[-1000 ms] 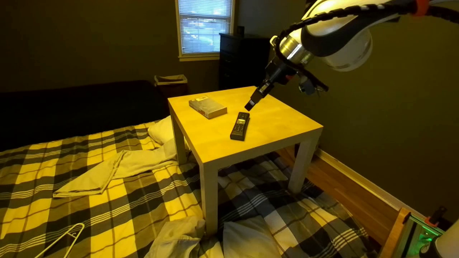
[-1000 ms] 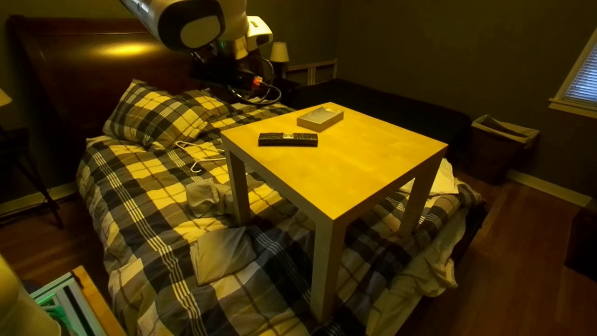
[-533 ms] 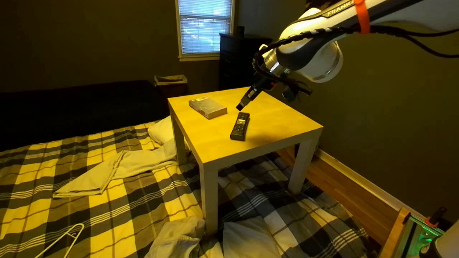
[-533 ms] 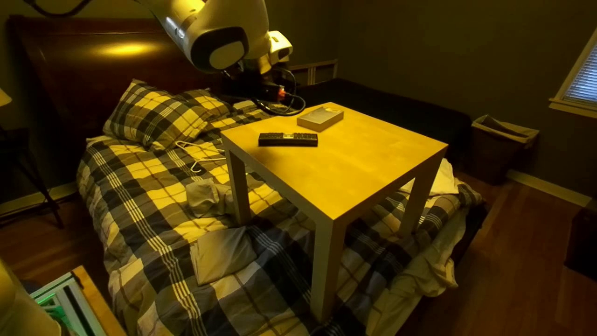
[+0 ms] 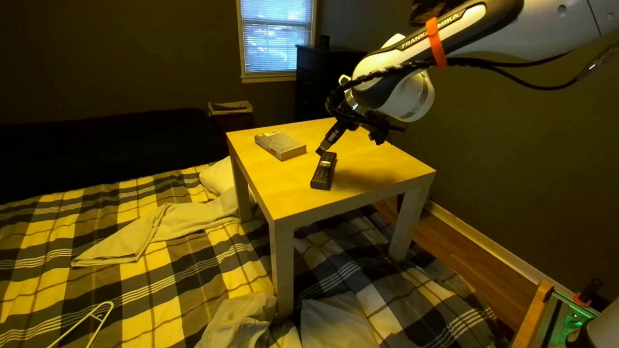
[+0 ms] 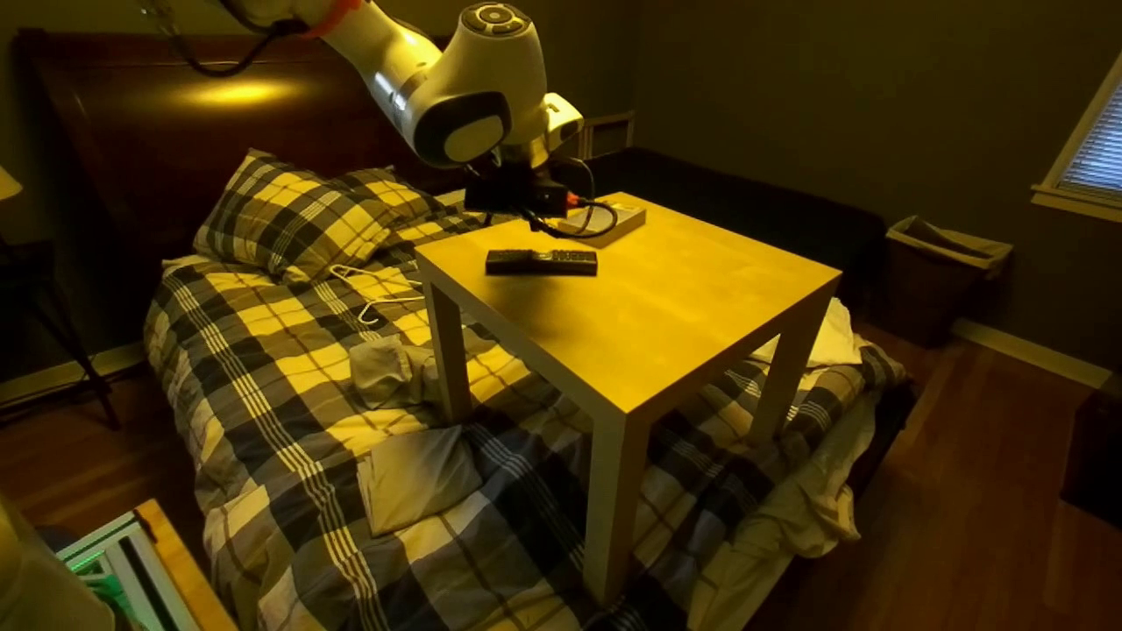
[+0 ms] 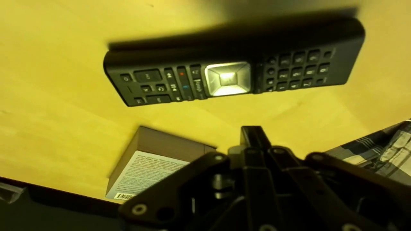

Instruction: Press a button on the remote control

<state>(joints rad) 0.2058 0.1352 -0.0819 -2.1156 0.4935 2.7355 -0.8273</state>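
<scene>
Sprawling wide, the plaid bed [image 6: 289, 394] carries the bench [image 6: 701, 298]! Flat on it, the box [image 5: 280, 144], printed face up! Near that, also on the bench, the remote [image 7: 229, 75] lies face up, fully in the wrist view! And the fingers [image 7: 256, 138], pressed together, hang close beside the remote, just apart from it!

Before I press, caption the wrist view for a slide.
Closed fingers, clear of a black remote control lying buttons up on a yellowish tabletop.
</scene>
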